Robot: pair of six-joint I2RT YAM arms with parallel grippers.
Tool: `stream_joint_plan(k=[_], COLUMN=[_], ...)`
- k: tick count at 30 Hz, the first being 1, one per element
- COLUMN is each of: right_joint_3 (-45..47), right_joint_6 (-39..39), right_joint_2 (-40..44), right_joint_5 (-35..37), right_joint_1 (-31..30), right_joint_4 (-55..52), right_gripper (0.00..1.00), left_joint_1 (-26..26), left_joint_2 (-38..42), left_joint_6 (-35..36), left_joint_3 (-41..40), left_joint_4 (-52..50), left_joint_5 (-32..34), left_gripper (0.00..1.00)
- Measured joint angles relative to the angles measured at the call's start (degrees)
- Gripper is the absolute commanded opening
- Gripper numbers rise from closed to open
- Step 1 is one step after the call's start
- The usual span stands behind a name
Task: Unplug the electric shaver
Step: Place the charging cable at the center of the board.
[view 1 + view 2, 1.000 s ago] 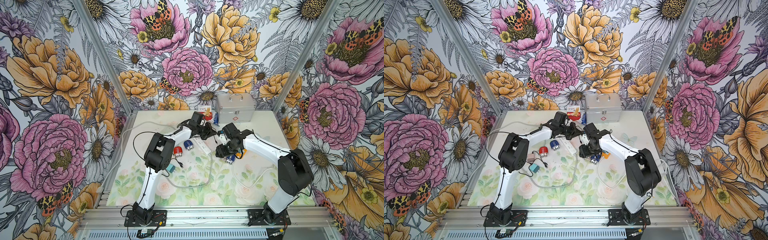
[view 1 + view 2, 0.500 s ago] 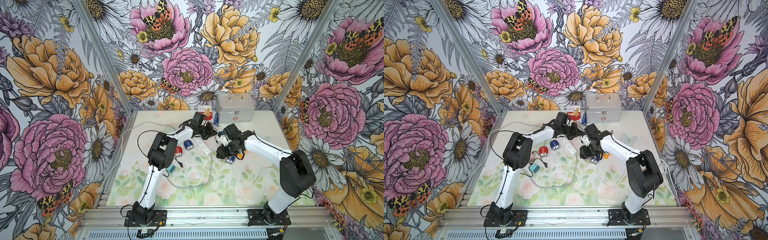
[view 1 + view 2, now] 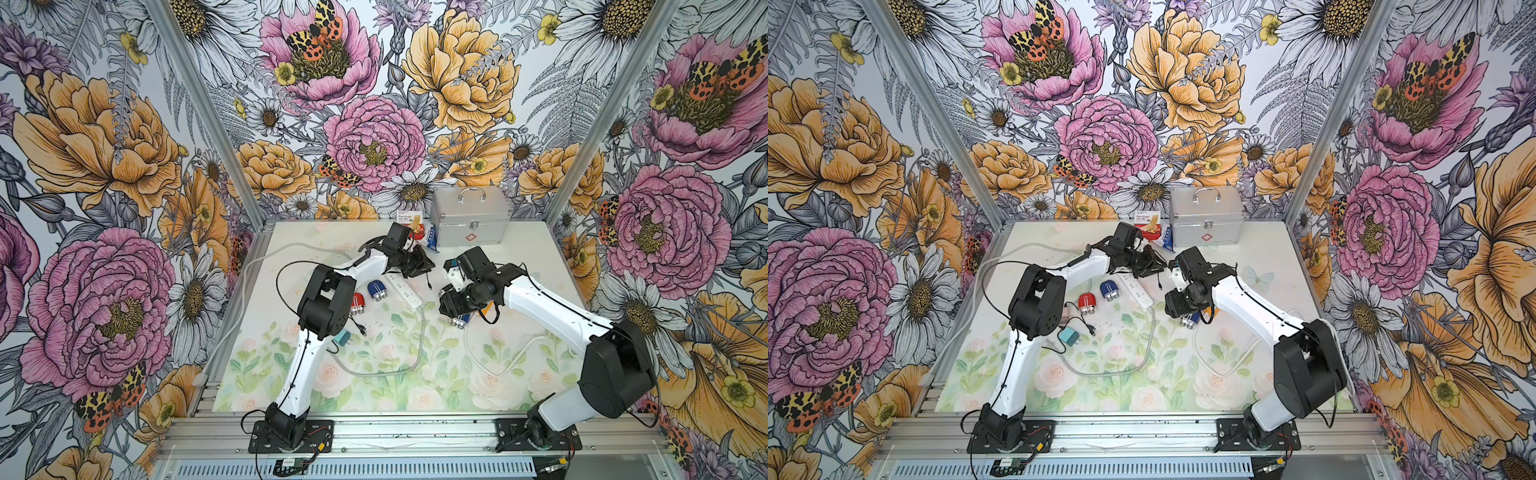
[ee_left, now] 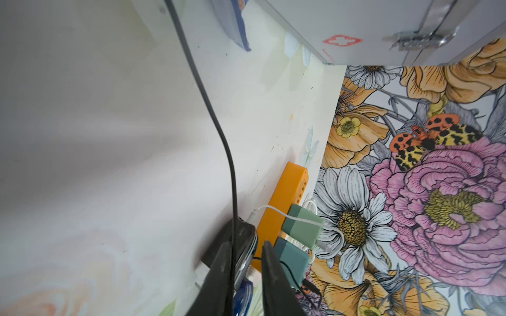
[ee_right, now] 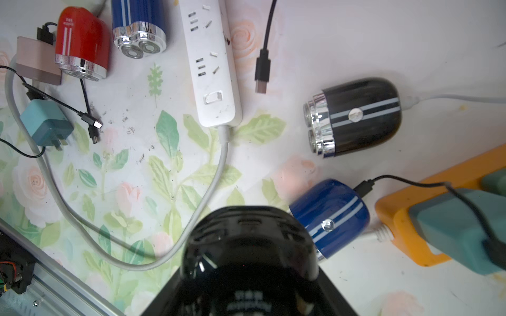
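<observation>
My right gripper [image 5: 249,276] is shut on a black electric shaver [image 5: 246,240], whose charging port faces outward with nothing in it. The black cable's plug [image 5: 261,82] lies free beside the white power strip [image 5: 216,90]; both top views show the plug [image 3: 429,286] [image 3: 1160,286]. My left gripper [image 4: 247,243] hovers near the far end of that strip [image 3: 405,291]. Its jaws stand apart, and the black cable [image 4: 219,131] runs loosely along one finger [image 4: 219,273]. In the top views the right gripper [image 3: 451,305] covers the held shaver.
A second black shaver [image 5: 356,117] on a white lead and a blue shaver [image 5: 331,219] on a black lead lie by the orange power strip [image 5: 397,216] with teal adapters [image 5: 460,232]. Red [image 5: 82,41] and blue [image 5: 138,24] shavers, a loose teal adapter [image 5: 45,123] and a metal case [image 3: 471,220] stand around.
My left gripper's jaws have gone from shut to apart, and the left arm's elbow has swung slightly to the right. The right arm's elbow has swung outward, with the gripper still on its shaver.
</observation>
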State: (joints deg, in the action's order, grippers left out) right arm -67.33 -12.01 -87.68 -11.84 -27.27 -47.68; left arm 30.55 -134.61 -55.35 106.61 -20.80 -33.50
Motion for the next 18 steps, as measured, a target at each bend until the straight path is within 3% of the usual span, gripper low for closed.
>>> stream_joint_plan(k=[6, 18], right_joint_3=[-2.6, -8.4], right_joint_6=[-0.2, -2.4], right_joint_2=[0.0, 3.0], right_joint_5=[1.4, 5.0], right_joint_1=[0.0, -4.0], right_joint_4=[-1.7, -5.0], right_gripper=[0.22, 0.22], left_joint_1=[1.1, 0.4], left_joint_2=[0.1, 7.7], left_joint_6=[3.4, 9.4], left_joint_3=[0.1, -0.1], left_joint_4=[-3.5, -10.8], left_joint_5=[1.9, 6.5], left_gripper=[0.65, 0.72])
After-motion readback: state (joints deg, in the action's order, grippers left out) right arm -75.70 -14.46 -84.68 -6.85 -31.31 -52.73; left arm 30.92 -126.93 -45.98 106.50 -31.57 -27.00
